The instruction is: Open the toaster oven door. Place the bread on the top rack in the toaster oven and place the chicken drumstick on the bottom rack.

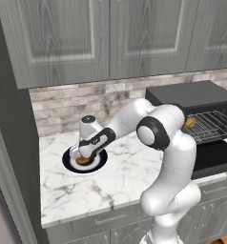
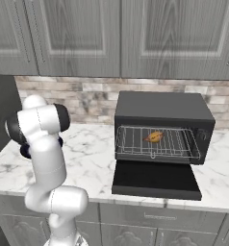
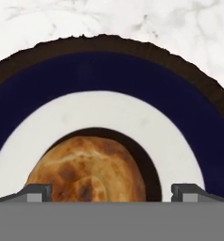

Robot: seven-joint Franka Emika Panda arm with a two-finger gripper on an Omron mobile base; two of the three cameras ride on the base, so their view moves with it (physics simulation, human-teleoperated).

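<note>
Grey cabinets above a marble table point(image 1: 120, 176). We see the toaster oven point(image 2: 162, 113) with its door point(image 2: 155, 180) lowered flat, a step done. One browned piece point(image 2: 154, 137) lies on a rack; which rack we cannot tell. On the blue-rimmed plate point(image 3: 109, 75) sits the other piece point(image 3: 88, 172), not yet lifted; the claw point(image 3: 111, 192) hangs spread wide just above it.

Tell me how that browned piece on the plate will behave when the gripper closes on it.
The bread looks lumpy and rounded, so it may shift or roll between the fingertips. Its dry browned crust is unlikely to be slippery. It sits low on the plate, so it seems unlikely to tip.
</note>
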